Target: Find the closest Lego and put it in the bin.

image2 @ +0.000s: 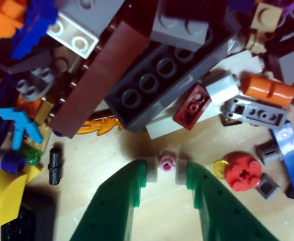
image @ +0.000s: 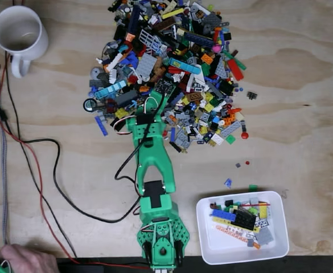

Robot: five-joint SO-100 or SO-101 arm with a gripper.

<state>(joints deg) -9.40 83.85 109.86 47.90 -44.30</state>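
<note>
Two green fingers point(image2: 167, 173) stood parted in the wrist view, clamping nothing, with a tiny pink round stud point(image2: 167, 162) lying between their tips on the bare counter point(image2: 111, 150). Just right of them lay a red round piece point(image2: 242, 171); left of them, a small black pin point(image2: 55, 165). Beyond the tips rose the Lego pile point(image: 172, 68). In the fixed view, the bin point(image: 209, 239), holding several bricks, sat well away from the fingers, beside the arm's base point(image: 160, 242).
</note>
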